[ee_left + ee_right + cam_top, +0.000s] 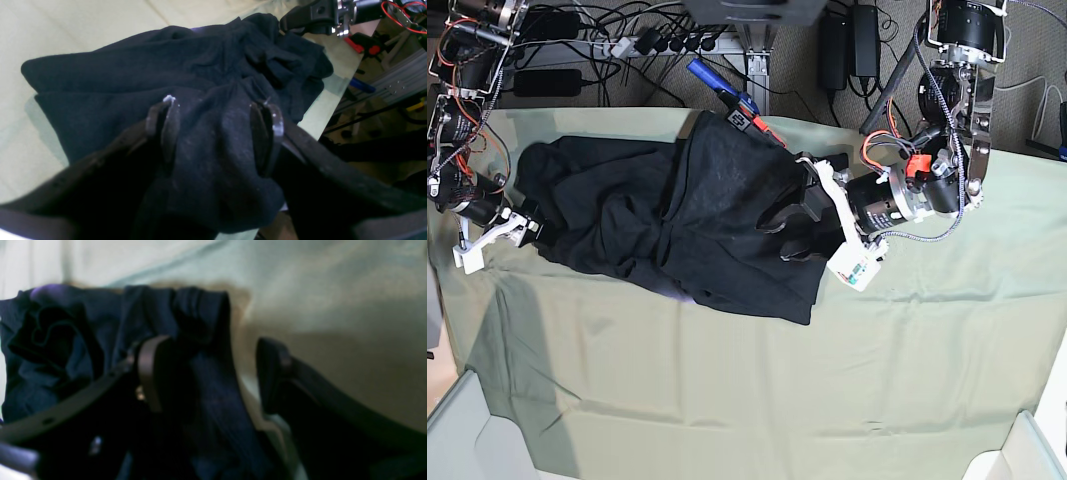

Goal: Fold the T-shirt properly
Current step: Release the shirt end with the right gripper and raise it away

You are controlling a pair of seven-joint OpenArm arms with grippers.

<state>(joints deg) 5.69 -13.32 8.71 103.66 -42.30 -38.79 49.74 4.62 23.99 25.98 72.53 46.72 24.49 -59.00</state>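
Note:
The black T-shirt (pixel 677 210) lies bunched in thick folds across the back of the table, plain side up. My left gripper (pixel 789 232) is at its right end. In the left wrist view a fat bunch of T-shirt (pixel 116 76) fills the gap between the widely spread fingers (pixel 170 123) of that gripper (pixel 218 128), which is part open, not closed on it. My right gripper (pixel 527 222) is at the left end. In the right wrist view it (pixel 213 353) is open, and a ribbed strip of T-shirt (pixel 206 380) rests against one finger (pixel 153 373) with bare cloth beside the other.
A pale green table cloth (pixel 727 400) covers the table. Cables and a power strip (pixel 647 45) run behind the back edge, and a blue and red tool (pixel 727 100) lies there. White bins (pixel 457 440) sit at the front corners. The table edge (pixel 333 110) is close to the left gripper.

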